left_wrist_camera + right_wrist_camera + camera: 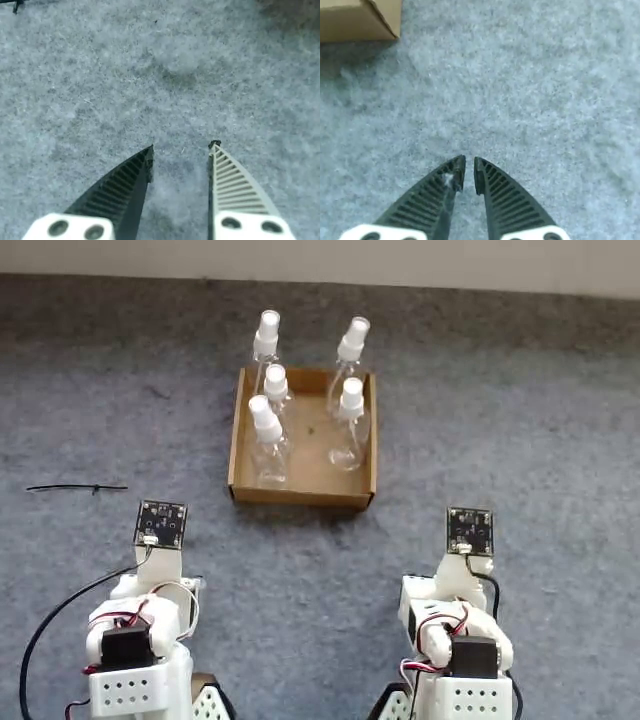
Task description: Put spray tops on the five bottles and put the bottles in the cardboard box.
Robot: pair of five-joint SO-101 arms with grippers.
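The cardboard box (pixel 300 496) sits toward 12 o'clock on the grey worktop (pixel 520 440). Five spray-topped bottles (pixel 270 455) stand in it or at its far wall. At 7 o'clock the left hand (pixel 181 146) is parted and empty. At 5 o'clock the right hand (pixel 469 159) is almost closed and empty.

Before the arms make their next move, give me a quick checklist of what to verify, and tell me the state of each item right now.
1. Spray tops on all five bottles: ok, each carries a white top.
2. The three nearer ones inside the cardboard box: ok.
3. Back-left bottle and back-right bottle inside the box: cannot tell, they stand at its far wall.
4. Left gripper empty: ok, open over the carpet.
5. Right gripper empty: ok, shut on nothing.
6. Black cable tie clear of the box: ok, it lies apart on the carpet.
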